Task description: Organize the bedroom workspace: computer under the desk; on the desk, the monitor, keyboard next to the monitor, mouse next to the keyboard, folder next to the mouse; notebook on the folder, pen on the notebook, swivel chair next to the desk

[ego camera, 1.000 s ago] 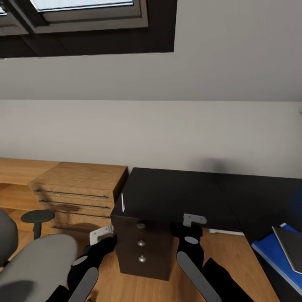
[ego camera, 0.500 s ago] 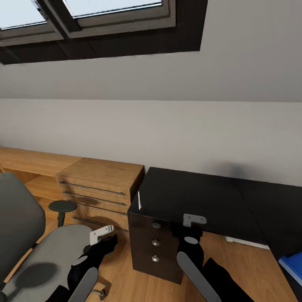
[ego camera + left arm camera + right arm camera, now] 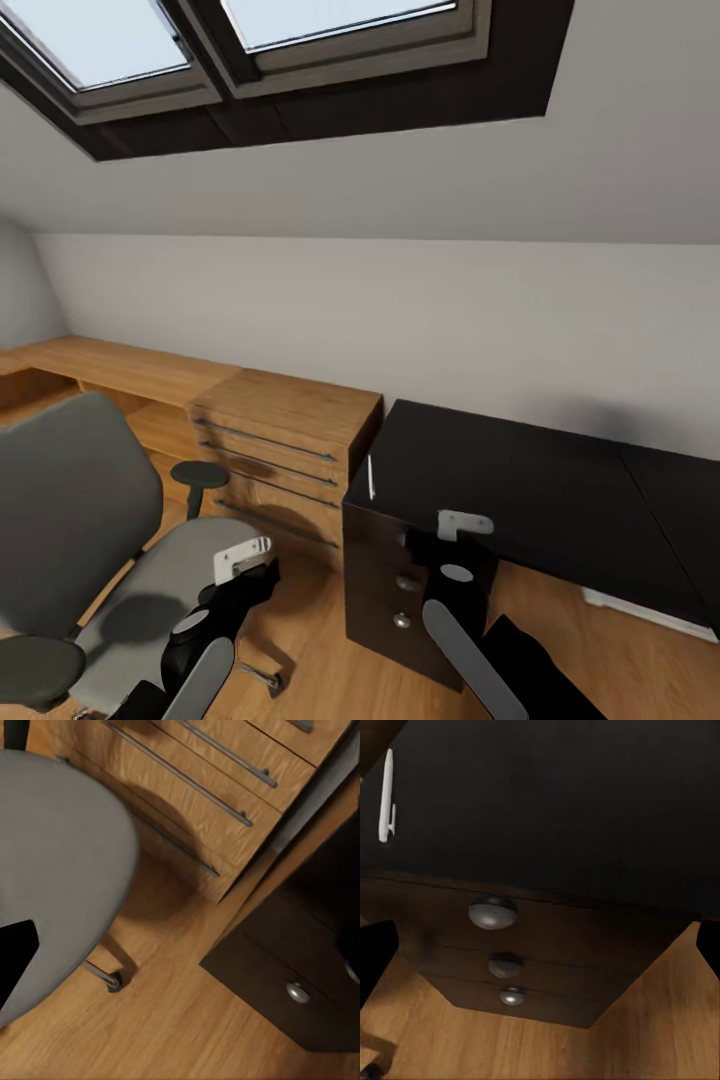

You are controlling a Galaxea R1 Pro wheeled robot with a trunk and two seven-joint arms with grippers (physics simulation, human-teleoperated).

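The grey swivel chair (image 3: 90, 560) stands at the left, its seat (image 3: 52, 870) empty, with a black armrest (image 3: 200, 474) beside it. The desk (image 3: 520, 490) with its glossy black top fills the right, and its black drawer unit (image 3: 400, 600) faces me. The thin white pen (image 3: 371, 477) lies on the desktop's left edge, also seen as the pen (image 3: 387, 795) above the drawer knobs (image 3: 493, 913). My left gripper (image 3: 250, 580) hangs open over the chair's front edge. My right gripper (image 3: 455, 550) is open in front of the drawer unit, holding nothing.
A low light-wood cabinet (image 3: 280, 450) with long bar handles stands against the wall between chair and desk. A wooden counter (image 3: 100, 365) runs left from it. Dark-framed skylights (image 3: 250, 60) sit in the sloped ceiling. A chair castor (image 3: 112, 981) rests on the wood floor (image 3: 320, 650).
The camera has swung left: the blue folder and the book on it have left the view at the right, and more of the chair shows. Both arms keep their pose.
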